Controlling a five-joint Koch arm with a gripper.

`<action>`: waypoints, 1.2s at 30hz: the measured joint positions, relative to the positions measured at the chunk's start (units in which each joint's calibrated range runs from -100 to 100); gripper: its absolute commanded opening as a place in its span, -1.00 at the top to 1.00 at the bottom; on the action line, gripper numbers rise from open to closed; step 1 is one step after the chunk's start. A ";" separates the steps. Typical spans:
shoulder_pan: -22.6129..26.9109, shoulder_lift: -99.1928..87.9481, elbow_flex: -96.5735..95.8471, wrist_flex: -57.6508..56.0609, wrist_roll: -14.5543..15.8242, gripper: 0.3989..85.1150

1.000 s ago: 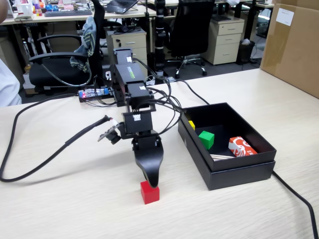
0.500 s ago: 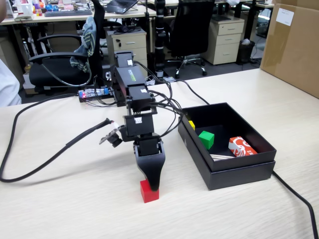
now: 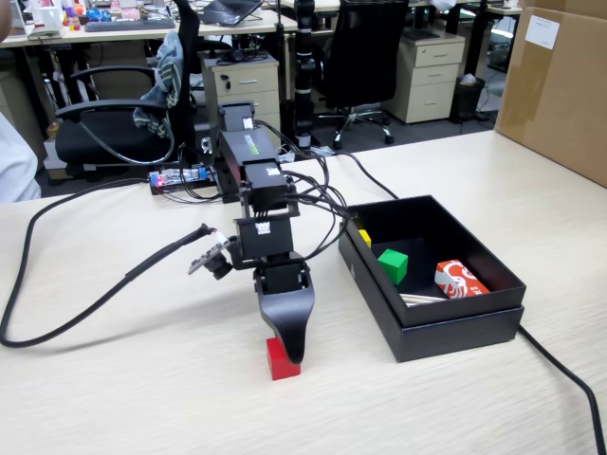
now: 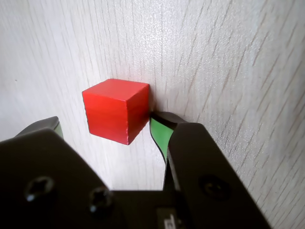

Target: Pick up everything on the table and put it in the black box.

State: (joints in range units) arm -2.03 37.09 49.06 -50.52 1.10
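The small red cube (image 3: 277, 366) rests on the beige wood-grain table (image 3: 142, 398), to the left of the black box (image 3: 455, 328) in the fixed view. My gripper (image 3: 285, 354) points straight down onto it, and its dark finger covers the cube's upper right part. Seen from the wrist, the cube (image 4: 114, 109) sits between the jaws of the open gripper (image 4: 106, 120). The green-padded right fingertip (image 4: 159, 131) is at the cube's right face. A clear gap separates the left fingertip (image 4: 50, 125) from the cube.
The black box holds a green cube (image 3: 393, 265), a red-and-white packet (image 3: 461, 280) and a small yellow piece (image 3: 365, 237). A brown carton (image 3: 560, 85) stands at the back right. Black cables (image 3: 57, 322) trail across the table on the left, and another cable (image 3: 569, 379) runs past the box.
The gripper has sunk lower, from just above the red cube to straddling it. The cube has hardly shifted.
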 measured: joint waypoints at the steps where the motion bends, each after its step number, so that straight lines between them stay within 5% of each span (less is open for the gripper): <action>1: -0.05 0.39 0.09 0.00 0.00 0.22; 4: -0.20 0.78 0.18 -0.62 0.00 0.63; 8: -0.20 0.65 2.37 -1.39 -0.05 0.85; 27: 0.00 -1.68 3.10 -5.96 0.00 0.99; 36: 2.39 -30.03 -11.41 -8.05 1.17 0.99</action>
State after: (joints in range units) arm 0.37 7.06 37.65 -58.58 2.27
